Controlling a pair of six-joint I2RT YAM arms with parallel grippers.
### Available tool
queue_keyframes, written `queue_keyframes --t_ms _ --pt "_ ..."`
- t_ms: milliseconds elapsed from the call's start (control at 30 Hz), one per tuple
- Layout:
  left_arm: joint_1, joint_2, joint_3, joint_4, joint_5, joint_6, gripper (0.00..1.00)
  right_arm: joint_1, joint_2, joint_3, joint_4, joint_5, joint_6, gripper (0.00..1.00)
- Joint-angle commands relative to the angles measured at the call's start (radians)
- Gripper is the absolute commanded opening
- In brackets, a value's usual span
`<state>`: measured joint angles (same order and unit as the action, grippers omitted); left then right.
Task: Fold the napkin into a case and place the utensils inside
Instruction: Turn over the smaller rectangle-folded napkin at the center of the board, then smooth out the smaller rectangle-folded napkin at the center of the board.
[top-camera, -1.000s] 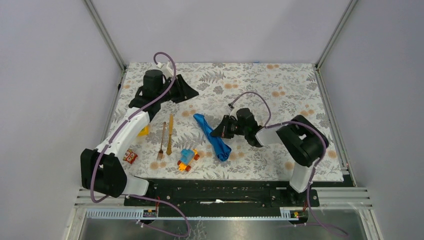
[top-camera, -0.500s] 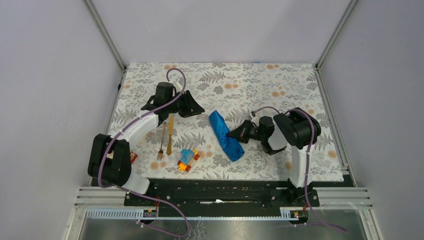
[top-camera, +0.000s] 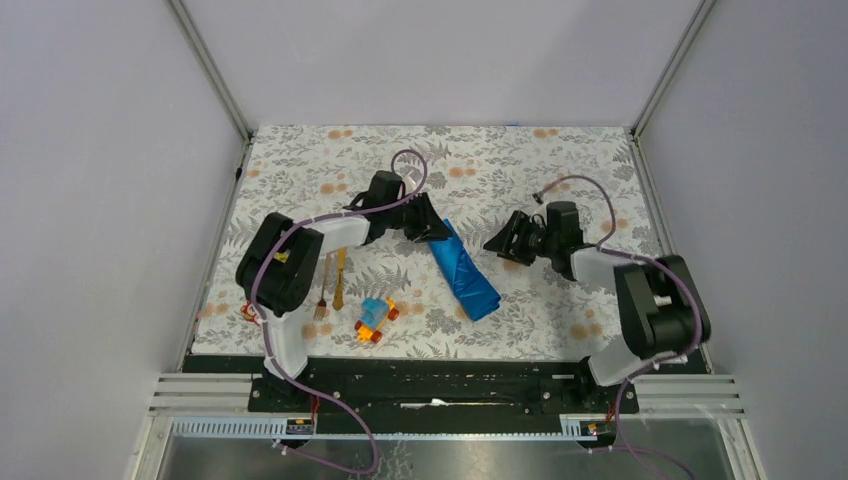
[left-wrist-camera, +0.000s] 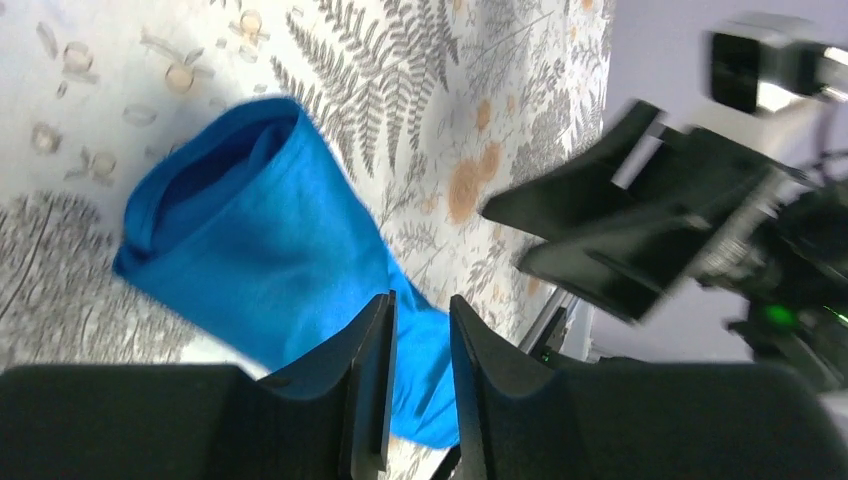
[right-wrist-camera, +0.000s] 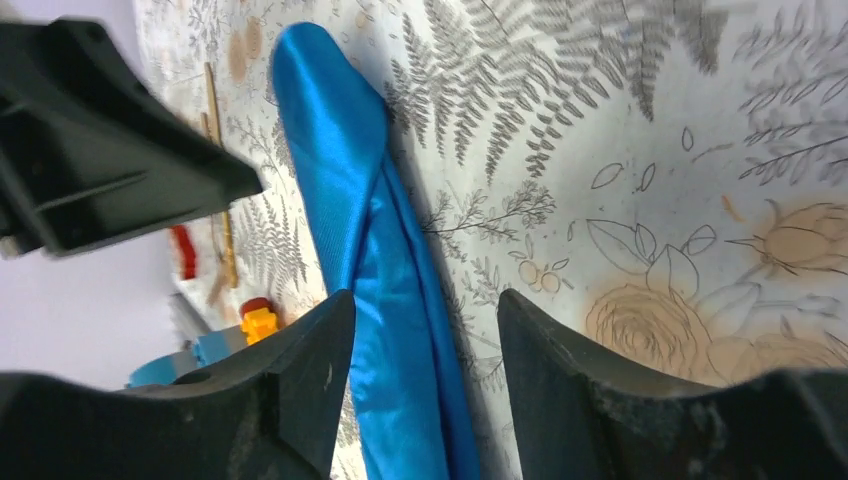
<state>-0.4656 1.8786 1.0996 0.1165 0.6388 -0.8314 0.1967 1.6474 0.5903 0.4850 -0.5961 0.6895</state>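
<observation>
On the worktop (top-camera: 585, 175) | napkin (top-camera: 467, 278) lay bunched lengthwise | left jaws narrowly apart at its far end | right jaws wide apart, empty | fold likely needed cloth spread flat first

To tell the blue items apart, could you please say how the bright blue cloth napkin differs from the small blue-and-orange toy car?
The bright blue cloth napkin is a long folded bundle lying diagonally; the small blue-and-orange toy car is much smaller and blocky. The napkin is plain blue; the car has orange parts. Both rest on the leaf-patterned table cover.
</observation>
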Motion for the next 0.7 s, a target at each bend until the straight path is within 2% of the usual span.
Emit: queue_keyframes --t_ms 0,100,167,200,367,533,667 --pt "-0.014 0.079 0.101 0.145 0.024 -0.041 0.3 0.077 -0.203 0.13 -0.577 0.189 -0.341 0.62" --pt "-0.014 0.133 0.127 0.146 -0.01 -0.035 0.28 0.192 -0.217 0.181 -0.619 0.124 -0.323 0.59" --pt "-0.013 0.172 0.16 0.094 -0.052 0.005 0.27 0.247 -0.232 0.16 -0.576 0.091 -0.283 0.55" --pt "-0.014 0.193 0.18 0.063 -0.07 0.025 0.26 0.251 -0.238 0.128 -0.536 0.075 -0.254 0.5" --pt "-0.014 0.307 0.247 0.01 -0.086 0.055 0.25 0.251 -0.204 -0.021 -0.43 0.204 -0.233 0.3" --pt "-0.014 0.32 0.312 -0.061 -0.072 0.092 0.25 0.258 -0.211 -0.042 -0.46 0.212 -0.235 0.28" --pt "-0.016 0.21 0.318 -0.07 -0.007 0.08 0.32 0.26 -0.31 0.017 -0.565 0.212 -0.239 0.33"
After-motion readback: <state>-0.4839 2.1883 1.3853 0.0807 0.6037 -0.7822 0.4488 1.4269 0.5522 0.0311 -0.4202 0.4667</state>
